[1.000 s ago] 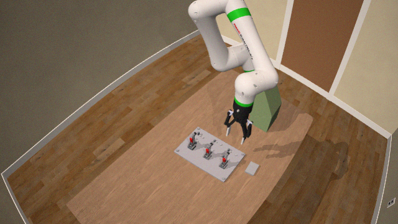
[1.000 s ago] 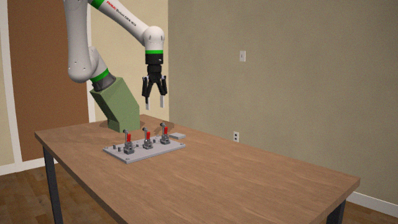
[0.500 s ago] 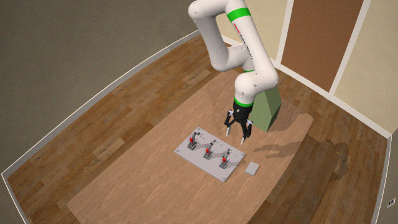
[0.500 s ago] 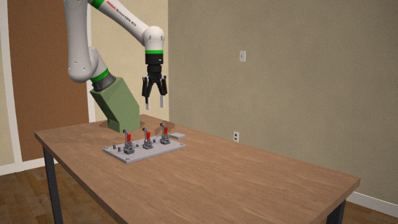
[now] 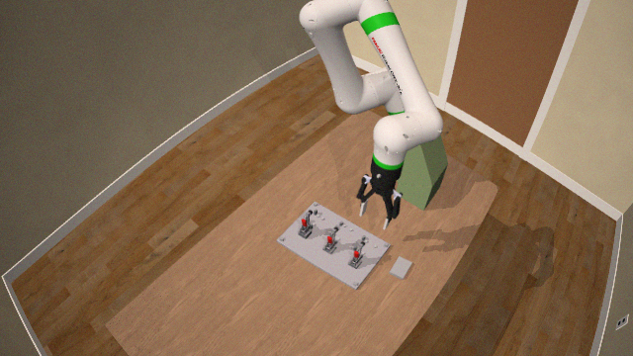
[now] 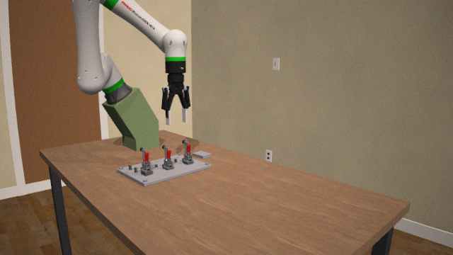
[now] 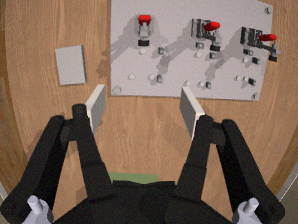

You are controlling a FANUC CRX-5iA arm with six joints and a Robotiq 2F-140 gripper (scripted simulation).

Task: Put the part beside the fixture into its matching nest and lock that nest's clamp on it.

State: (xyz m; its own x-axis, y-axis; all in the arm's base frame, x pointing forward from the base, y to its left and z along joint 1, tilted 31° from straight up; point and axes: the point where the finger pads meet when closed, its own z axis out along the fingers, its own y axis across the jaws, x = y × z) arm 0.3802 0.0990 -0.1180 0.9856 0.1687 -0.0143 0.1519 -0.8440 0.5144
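Observation:
A flat grey part (image 5: 401, 267) (image 6: 202, 154) (image 7: 69, 64) lies on the table beside the short end of the grey fixture plate (image 5: 316, 259) (image 6: 156, 177) (image 7: 173, 3). The plate carries three nests, each with a red-handled toggle clamp. All three handles stand up: one clamp (image 5: 305, 226) (image 6: 146, 163) (image 7: 257, 39) at the end far from the part, one clamp (image 5: 329, 242) (image 6: 168, 160) (image 7: 205, 28) in the middle, one clamp (image 5: 356, 257) (image 6: 187, 154) (image 7: 144, 28) nearest the part. My gripper (image 5: 374, 218) (image 6: 175, 119) (image 7: 143, 96) is open and empty. It hangs high above the table, behind the plate.
The arm's green base block (image 5: 422, 175) (image 6: 132, 118) stands on the table behind the fixture. The table's edges (image 6: 248, 227) lie well away from the fixture. Small rest pads and blocks (image 7: 200, 83) dot the plate beside each clamp.

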